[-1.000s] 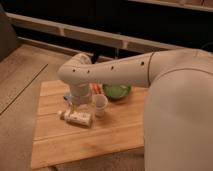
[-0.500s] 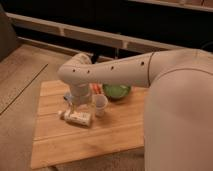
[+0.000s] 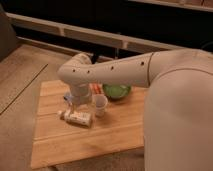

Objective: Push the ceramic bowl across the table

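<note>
Worktop (image 3: 115, 137): rectangular, light wooden planks, with bare wood along the front and left edges.
Ceramic bowl (image 3: 117, 91): round, green glazed, near the far edge, just behind the white cup (image 3: 100, 104).
Claw (image 3: 79, 106): low at left-middle, beside the cup and above a lying bottle (image 3: 77, 118); partly open.
Bottle label: unreadable.

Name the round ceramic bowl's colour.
The ceramic bowl is green, camera view; the gripper sits to its left.
</note>
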Motion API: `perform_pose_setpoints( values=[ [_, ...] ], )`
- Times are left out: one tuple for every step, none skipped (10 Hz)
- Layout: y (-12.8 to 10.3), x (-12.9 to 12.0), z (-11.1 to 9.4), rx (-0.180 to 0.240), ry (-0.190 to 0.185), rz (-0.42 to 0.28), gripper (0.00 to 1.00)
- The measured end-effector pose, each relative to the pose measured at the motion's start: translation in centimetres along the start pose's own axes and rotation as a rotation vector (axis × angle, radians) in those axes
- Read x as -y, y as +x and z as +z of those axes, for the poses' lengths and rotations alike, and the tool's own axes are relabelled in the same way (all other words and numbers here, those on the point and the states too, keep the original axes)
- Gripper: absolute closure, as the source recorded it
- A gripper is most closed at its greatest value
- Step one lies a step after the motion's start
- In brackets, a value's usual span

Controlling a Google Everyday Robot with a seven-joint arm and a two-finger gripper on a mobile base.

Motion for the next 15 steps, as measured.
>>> perform_pose_setpoints(
  values=[
    [-0.1, 0.1, 0.0, 0.002, 0.002, 0.000, 0.35],
    [-0.8, 0.5, -0.5, 0.026, -0.003, -0.008, 0.35],
    [-2.4, 2.2, -1.3, 0.074, 0.007, -0.018, 0.35],
    [-3.6, 3.8, -2.1, 0.112, 0.021, -0.023, 0.35],
    [-5.8, 7.2, -3.8, 0.180, 0.049, -0.020, 0.35],
    [-6.4, 8.8, -4.3, 0.200, 0.060, -0.006, 0.35],
    [-6.6, 9.0, -4.4, 0.204, 0.064, -0.005, 0.35],
    [-6.5, 8.4, -4.4, 0.203, 0.057, -0.012, 0.35],
    [-6.5, 8.3, -4.4, 0.204, 0.056, -0.013, 0.35],
    [-6.5, 8.4, -4.4, 0.204, 0.061, -0.015, 0.35],
    [-6.8, 9.0, -4.1, 0.206, 0.074, -0.005, 0.35],
    [-7.0, 10.1, -3.1, 0.200, 0.084, 0.018, 0.35],
    [-7.0, 12.1, -1.9, 0.180, 0.099, 0.047, 0.35],
    [-6.7, 14.1, -0.8, 0.158, 0.115, 0.078, 0.35],
    [-7.0, 17.3, 1.0, 0.135, 0.119, 0.121, 0.35]
  ],
)
